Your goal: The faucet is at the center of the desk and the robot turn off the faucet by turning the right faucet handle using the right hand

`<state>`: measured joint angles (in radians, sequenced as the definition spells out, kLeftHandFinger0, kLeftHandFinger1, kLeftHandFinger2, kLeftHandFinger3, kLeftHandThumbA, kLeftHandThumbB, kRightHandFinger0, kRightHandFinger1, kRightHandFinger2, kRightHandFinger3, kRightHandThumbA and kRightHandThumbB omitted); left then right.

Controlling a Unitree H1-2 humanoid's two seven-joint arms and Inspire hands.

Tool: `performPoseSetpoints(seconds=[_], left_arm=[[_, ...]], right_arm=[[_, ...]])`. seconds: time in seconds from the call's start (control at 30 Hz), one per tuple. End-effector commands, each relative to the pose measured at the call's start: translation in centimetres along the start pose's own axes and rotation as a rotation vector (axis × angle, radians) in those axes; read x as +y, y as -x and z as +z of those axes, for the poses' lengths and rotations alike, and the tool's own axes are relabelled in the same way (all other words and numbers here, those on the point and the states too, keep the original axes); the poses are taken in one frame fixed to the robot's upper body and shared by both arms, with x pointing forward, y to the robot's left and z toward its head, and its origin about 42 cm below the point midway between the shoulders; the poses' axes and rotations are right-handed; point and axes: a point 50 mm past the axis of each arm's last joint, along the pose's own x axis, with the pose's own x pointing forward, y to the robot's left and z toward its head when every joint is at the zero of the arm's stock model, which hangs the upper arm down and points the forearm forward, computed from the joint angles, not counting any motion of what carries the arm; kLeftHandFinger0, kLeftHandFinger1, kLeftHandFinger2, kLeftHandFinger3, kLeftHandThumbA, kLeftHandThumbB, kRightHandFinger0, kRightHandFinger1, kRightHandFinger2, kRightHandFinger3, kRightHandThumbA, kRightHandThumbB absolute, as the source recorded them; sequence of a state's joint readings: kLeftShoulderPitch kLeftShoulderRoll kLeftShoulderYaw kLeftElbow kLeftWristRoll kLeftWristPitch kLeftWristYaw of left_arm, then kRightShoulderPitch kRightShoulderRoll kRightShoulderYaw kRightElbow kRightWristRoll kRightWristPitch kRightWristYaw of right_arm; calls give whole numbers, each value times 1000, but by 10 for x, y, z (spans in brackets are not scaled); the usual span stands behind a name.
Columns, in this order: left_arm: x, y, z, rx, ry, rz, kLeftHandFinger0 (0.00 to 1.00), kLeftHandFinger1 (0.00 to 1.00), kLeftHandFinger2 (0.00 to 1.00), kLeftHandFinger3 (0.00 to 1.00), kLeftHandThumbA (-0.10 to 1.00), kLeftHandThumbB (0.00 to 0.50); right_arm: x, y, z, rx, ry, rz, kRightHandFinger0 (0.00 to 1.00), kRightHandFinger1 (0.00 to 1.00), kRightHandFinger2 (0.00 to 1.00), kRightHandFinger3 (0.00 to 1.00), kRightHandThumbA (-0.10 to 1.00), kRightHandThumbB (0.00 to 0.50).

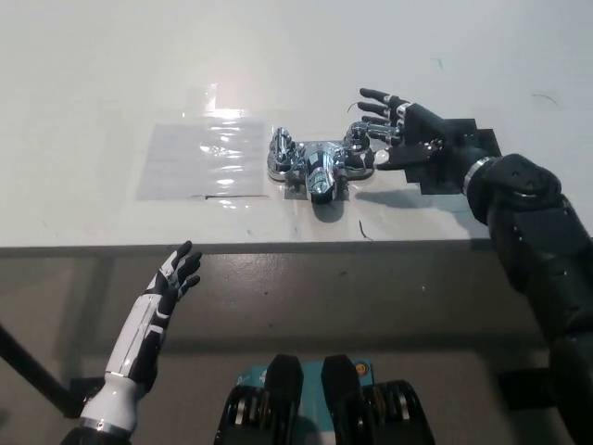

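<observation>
While my left hand (174, 275) idles nearest to me, below the front edge of the desk (93, 74) with its fingers spread and nothing in them, all the work lies farther out. Beyond that edge, a sheet of clear plastic film (202, 158) lies flat on the white top, and just to its right sits the faucet (317, 163), about mid-desk, its spout pointing back toward me.

It is polished chrome, so I judge it hard, rigid and slick; it appears to be mounted to the desk, so I expect it to hold when I twist. The right faucet handle (359, 141) is the small chrome lever at the faucet's right end. It looks stiff enough to need a firm wrap rather than a fingertip nudge. The best hold, as I judge it, is fingers over the top of the lever and thumb against its near side, so the metal cannot slip through.

My right hand (408, 139) reaches in from the right, forearm low over the desk, palm turned toward the faucet. Its fingers are spread, with the tips at or just beside the handle; I cannot tell whether they touch it. Nothing is clamped yet.
</observation>
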<state>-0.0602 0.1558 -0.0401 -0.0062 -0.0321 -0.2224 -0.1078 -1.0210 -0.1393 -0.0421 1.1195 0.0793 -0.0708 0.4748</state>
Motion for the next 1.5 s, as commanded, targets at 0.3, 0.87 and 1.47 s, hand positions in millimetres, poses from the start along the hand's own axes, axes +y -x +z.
performPoseSetpoints(seconds=[0.3, 0.87, 1.47], left_arm=[[7, -7, 12, -65, -20, -8, 1000, 1000, 1000, 1000, 993, 281], [8, -10, 14, -70, -19, -13, 1000, 1000, 1000, 1000, 979, 272], [9, -9, 14, -67, -23, -13, 1000, 1000, 1000, 1000, 993, 283]], right_arm=[[86, -10, 19, -251, 92, -187, 1000, 1000, 1000, 1000, 1000, 288], [169, 40, 18, -420, 234, -445, 1000, 1000, 1000, 1000, 1000, 223], [167, 42, 27, -527, 177, -738, 1000, 1000, 1000, 1000, 1000, 128]])
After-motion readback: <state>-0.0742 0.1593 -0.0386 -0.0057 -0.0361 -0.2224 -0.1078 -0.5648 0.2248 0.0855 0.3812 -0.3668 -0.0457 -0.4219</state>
